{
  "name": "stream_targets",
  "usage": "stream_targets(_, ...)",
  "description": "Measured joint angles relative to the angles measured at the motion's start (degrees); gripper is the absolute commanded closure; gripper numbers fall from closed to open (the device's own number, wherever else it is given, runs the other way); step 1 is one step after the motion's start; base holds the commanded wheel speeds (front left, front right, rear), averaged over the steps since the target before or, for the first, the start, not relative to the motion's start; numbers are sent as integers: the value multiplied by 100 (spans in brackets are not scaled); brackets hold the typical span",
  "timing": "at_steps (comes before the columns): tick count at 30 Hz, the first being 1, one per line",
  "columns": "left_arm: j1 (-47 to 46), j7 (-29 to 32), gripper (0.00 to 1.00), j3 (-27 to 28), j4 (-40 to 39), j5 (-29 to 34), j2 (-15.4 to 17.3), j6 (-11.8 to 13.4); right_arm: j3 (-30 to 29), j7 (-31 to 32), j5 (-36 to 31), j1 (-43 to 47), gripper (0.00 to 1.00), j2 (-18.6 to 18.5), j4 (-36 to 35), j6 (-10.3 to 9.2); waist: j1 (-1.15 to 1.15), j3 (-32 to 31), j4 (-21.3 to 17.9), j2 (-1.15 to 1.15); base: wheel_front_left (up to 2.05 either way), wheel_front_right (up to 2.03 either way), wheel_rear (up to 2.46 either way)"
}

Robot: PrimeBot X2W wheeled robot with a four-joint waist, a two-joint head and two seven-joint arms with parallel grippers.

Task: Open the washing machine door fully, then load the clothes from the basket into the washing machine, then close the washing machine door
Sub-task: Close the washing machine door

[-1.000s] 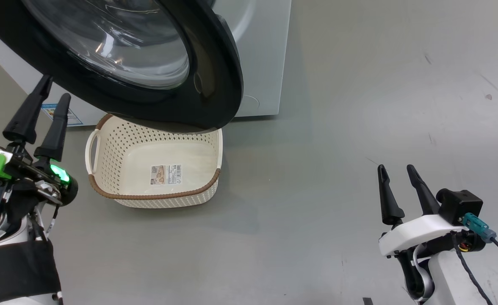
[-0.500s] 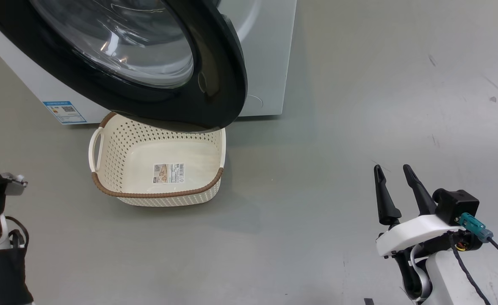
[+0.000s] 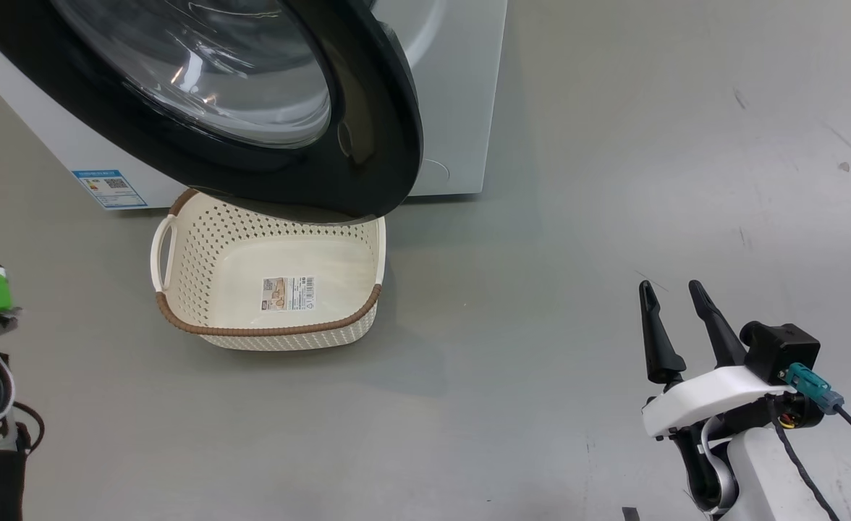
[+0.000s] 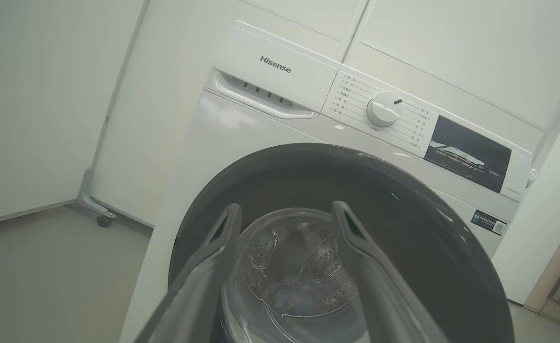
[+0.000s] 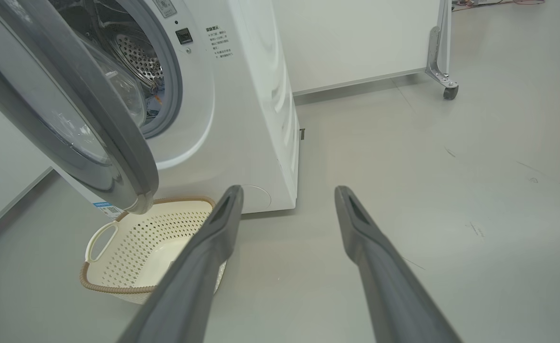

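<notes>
Both pairs of jaws stand open, empty. Door [image 3: 375,130] hangs half-open above the basket [image 3: 281,342] on the floor, clothes [image 4: 287,302] seemingly inside the drum; my left push may skid off glass.

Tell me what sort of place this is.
Probably a test room set up for laundry rather than a home: a white washing machine stands on bare grey floor with a basket in front, and a plain white panel nearby rides on a castor.
</notes>
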Motion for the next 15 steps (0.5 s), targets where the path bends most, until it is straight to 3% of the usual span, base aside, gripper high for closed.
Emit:
stream_targets(8, 462, -591, 0, -597, 404, 1288, 385, -2, 18, 0, 0, -4, 0, 0, -29, 0, 0, -14, -10, 0, 0, 0, 0)
stream_targets(15, 624, -566, 0, -599, 712, 1886, 314, 4, 16, 0, 8, -4, 0, -2, -51, 0, 0, -25, -14, 0, 0, 0, 0)
